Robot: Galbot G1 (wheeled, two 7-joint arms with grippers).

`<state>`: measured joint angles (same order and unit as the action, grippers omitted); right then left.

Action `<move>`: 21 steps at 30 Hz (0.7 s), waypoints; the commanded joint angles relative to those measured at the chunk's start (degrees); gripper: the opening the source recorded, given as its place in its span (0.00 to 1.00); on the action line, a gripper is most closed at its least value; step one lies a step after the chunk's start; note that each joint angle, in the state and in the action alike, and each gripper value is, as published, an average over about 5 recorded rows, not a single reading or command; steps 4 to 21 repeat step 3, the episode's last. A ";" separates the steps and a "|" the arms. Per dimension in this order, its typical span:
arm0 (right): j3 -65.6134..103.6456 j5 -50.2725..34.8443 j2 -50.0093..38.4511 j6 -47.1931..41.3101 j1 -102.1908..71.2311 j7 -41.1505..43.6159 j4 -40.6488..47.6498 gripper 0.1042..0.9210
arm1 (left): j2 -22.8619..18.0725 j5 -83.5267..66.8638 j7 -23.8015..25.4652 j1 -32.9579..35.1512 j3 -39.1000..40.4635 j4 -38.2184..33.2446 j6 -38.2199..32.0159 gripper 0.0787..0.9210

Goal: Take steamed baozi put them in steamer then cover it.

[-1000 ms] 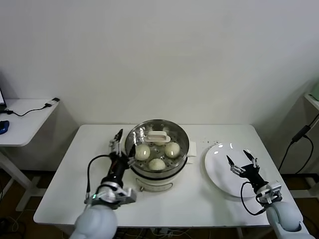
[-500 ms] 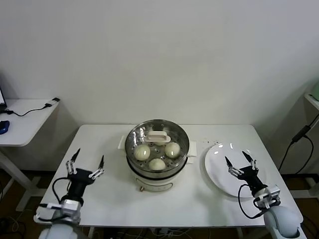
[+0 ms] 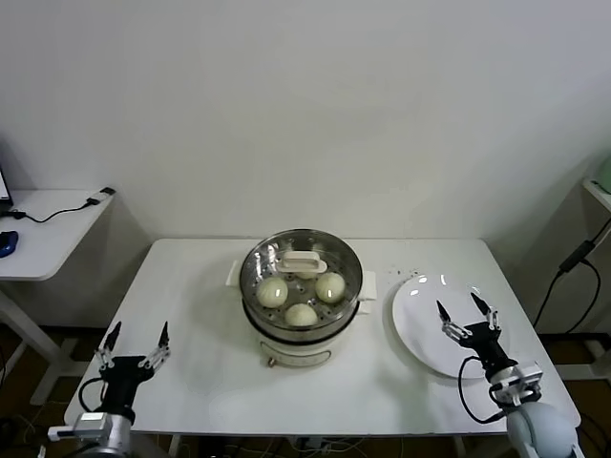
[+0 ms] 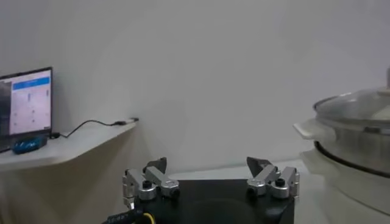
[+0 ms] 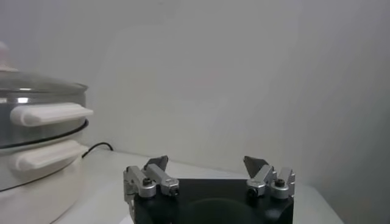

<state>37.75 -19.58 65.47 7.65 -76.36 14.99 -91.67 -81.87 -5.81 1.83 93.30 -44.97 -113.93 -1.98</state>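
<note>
- The left gripper has withdrawn from beside the steamer to the table's near left corner; its fingers are spread, holding nothing.
- The right gripper has barely shifted; it hangs over the plate with its fingers spread and nothing between them.
- The cover sits on the steamer as before, with its white handle at the centre.
- Three steamed baozi are plainly visible through the glass, smooth, round and cream-white; whether a fourth lies under the handle cannot be told.
- Steamer: round polished steel bowl on a white base with side handles, at the table's centre.
- Plate: flat, glossy white, round, right of the steamer and apart from it.
- Table: matte white, rectangular.
</note>
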 commanded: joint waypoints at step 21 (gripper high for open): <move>0.64 -0.29 0.75 0.19 -0.28 0.09 -0.08 0.88 | -1.68 -2.43 0.77 1.19 -2.16 0.80 -1.70 0.88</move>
